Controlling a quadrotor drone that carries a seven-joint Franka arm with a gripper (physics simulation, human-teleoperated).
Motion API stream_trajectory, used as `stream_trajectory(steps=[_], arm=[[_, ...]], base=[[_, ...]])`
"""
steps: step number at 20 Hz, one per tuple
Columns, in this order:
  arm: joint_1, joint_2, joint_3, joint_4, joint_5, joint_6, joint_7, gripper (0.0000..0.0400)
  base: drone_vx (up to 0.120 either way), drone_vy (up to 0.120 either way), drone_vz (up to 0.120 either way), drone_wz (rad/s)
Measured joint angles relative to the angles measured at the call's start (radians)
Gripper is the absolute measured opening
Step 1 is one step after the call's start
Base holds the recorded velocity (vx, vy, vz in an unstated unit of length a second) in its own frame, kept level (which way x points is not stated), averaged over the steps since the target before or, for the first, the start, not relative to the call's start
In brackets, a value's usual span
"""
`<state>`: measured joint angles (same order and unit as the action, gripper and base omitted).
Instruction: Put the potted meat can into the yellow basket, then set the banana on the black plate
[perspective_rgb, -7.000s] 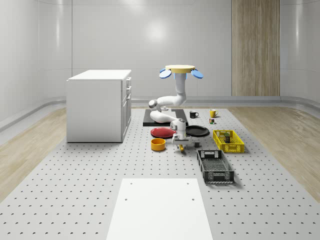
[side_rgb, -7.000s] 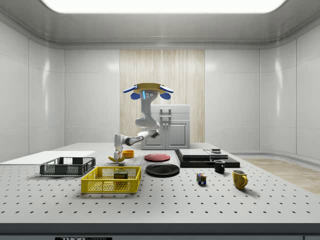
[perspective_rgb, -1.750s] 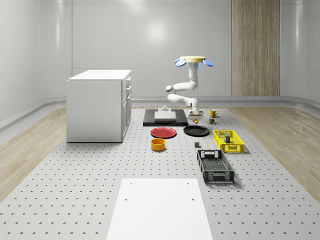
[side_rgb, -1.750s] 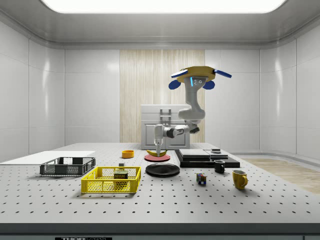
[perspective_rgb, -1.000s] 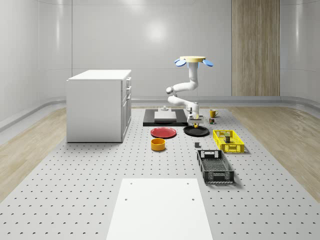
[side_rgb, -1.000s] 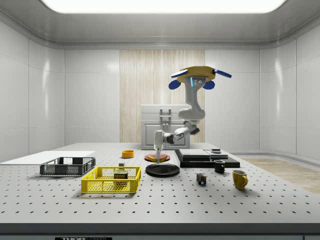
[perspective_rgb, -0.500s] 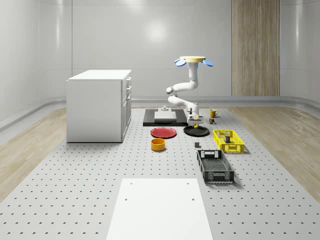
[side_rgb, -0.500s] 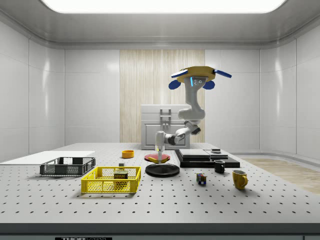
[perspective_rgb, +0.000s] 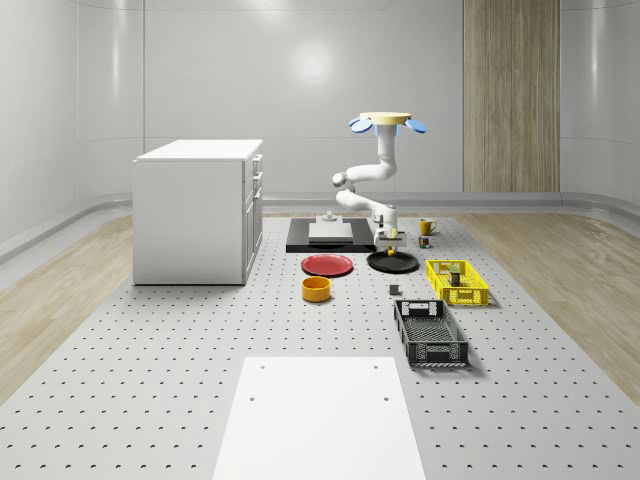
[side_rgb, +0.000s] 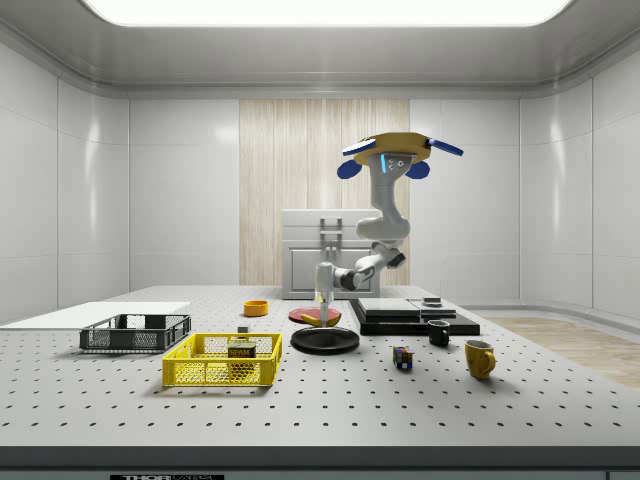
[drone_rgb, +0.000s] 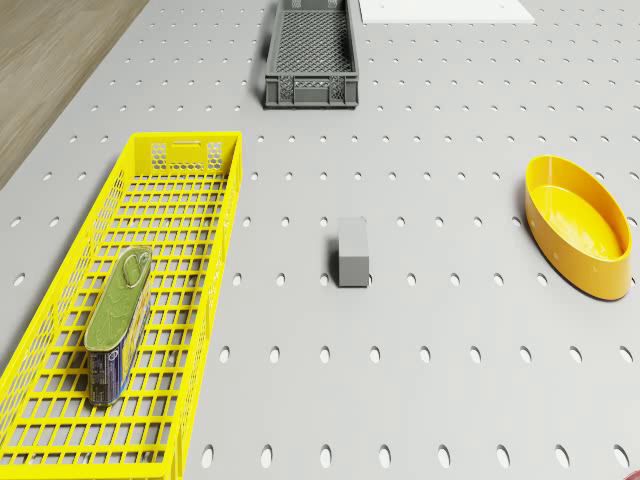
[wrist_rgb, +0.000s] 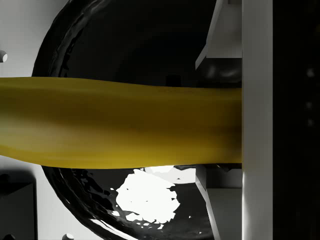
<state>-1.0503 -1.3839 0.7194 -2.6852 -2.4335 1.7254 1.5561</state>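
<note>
With the potted meat can (drone_rgb: 118, 325) already lying in the yellow basket (drone_rgb: 60, 300) at the drone view's lower left, the hovering drone (side_rgb: 390, 150) held its gripper (side_rgb: 324, 303), clenched on the banana (wrist_rgb: 120, 122), low over the black plate (wrist_rgb: 125, 40) at the whole-scene view's centre, presumably to set it down.

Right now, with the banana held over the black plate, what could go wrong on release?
1. The long yellow banana spans nearly the whole round black plate in the wrist view; released off-centre, an end could overhang the rim.
2. The gripper looks slightly above the plate in the side view; dropped from there, the banana might roll towards the red plate.
</note>
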Motion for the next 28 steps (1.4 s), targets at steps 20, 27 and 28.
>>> stream_trajectory(steps=[20,27,28], arm=[[0.032,0.030,-0.073,0.040,-0.067,0.027,-0.046,0.0378],[0.046,0.039,-0.078,0.039,-0.073,0.019,-0.059,0.0396],[0.048,0.040,-0.079,0.039,-0.074,0.018,-0.060,0.0397]], base=[[0.000,0.000,0.000,0.000],[0.000,0.000,0.000,0.000],[0.000,0.000,0.000,0.000]])
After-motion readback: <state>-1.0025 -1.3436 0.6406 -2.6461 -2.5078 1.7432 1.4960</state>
